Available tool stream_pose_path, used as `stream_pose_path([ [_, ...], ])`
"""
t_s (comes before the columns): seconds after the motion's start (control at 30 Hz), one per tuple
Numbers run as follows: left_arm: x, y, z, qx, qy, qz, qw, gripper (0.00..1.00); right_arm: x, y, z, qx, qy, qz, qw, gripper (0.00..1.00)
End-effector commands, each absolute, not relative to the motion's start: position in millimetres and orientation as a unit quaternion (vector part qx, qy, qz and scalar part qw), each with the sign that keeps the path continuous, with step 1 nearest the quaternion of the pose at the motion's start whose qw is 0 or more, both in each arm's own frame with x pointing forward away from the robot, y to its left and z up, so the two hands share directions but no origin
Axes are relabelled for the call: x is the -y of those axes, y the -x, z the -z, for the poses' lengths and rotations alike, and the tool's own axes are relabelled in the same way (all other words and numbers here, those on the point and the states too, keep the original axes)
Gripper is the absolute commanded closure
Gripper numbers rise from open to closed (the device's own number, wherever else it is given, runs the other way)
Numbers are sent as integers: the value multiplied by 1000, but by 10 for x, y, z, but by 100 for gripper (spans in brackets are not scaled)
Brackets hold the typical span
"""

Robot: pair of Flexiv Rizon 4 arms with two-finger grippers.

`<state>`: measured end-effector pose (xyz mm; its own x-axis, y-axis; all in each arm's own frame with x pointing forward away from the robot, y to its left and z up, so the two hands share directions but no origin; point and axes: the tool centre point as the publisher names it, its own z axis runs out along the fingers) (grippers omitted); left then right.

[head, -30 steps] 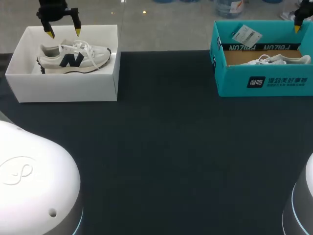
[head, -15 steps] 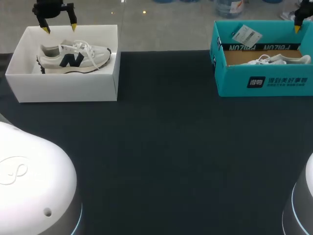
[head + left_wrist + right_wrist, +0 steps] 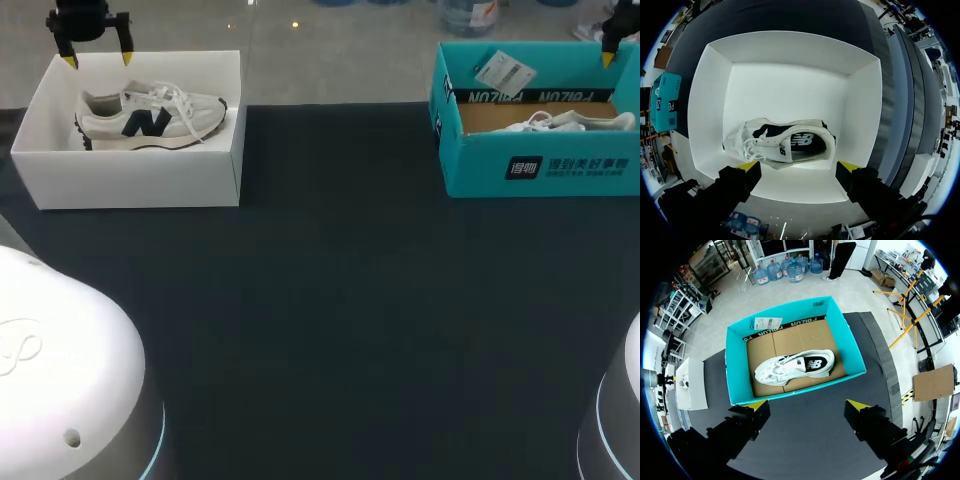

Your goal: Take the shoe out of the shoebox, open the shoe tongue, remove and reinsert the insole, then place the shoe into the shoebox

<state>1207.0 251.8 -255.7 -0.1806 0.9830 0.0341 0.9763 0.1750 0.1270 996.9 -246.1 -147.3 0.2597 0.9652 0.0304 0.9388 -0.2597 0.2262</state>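
Dark table [image 3: 340, 300] carries a teal shoebox [image 3: 472, 172] with white print [image 3: 585, 166] and tag [image 3: 499, 72].

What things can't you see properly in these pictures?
Right end effector: head view's edge cuts off all but one yellow tip.
Shoe in the teal shoebox: head view, front wall hides its lower half.
Paper tag: print too small everywhere.
Sneaker in the white shoebox: left wrist view, tongue and upper hide the insole's front.
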Motion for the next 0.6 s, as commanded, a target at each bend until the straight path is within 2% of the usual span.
stream_pose_path([
  [0.03, -2638, -12178, 2634, -766, -641, -54, 13, 0, 2459, -9973, 1475, -603, -790, -81, 81, 0],
  [0.4, -2842, -12135, 2859, -767, -639, -52, -14, 0, 2459, -9973, 1475, -603, -790, -81, 81, 0],
  [0.53, -2864, -12098, 2931, -766, -641, -45, -13, 36, 2459, -9973, 1475, -603, -790, -81, 81, 0],
  [0.57, -2866, -12090, 2949, -767, -640, -39, -14, 36, 2459, -9973, 1475, -603, -790, -81, 81, 0],
  [0.6, -2871, -12083, 2967, -769, -638, -35, -15, 47, 2459, -9973, 1475, -603, -790, -81, 81, 0],
])
